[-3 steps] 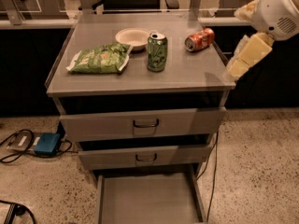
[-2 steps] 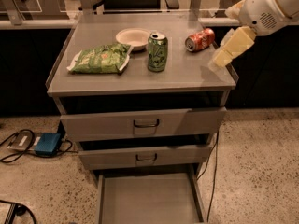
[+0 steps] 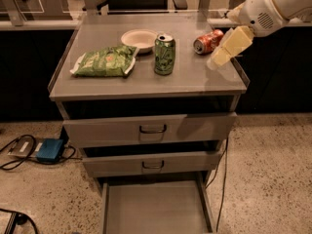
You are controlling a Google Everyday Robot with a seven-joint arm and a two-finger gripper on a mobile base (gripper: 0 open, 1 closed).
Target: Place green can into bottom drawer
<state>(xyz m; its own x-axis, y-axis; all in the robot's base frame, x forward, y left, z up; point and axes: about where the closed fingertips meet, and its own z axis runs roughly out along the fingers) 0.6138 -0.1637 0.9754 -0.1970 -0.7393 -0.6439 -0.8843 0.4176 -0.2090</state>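
Note:
The green can (image 3: pixel 165 54) stands upright near the middle of the grey cabinet top (image 3: pixel 195 77), silver top with pull tab showing. The bottom drawer (image 3: pixel 155 208) is pulled open below the two upper drawers, its flat grey floor bare. My gripper (image 3: pixel 219 57), with pale yellowish fingers, hangs from the white arm above the right part of the cabinet top, to the right of the green can and apart from it, just in front of the red can. It holds nothing.
A red-orange soda can (image 3: pixel 207 41) lies on its side at the back right. A green chip bag (image 3: pixel 104 61) lies at the left, a white bowl (image 3: pixel 139 38) behind the green can. A blue box with cables (image 3: pixel 48 150) sits on the floor left.
My arm and gripper have moved left, from beyond the cabinet's right edge to over its top, closer to the green can. The cans, bag and drawers have not moved.

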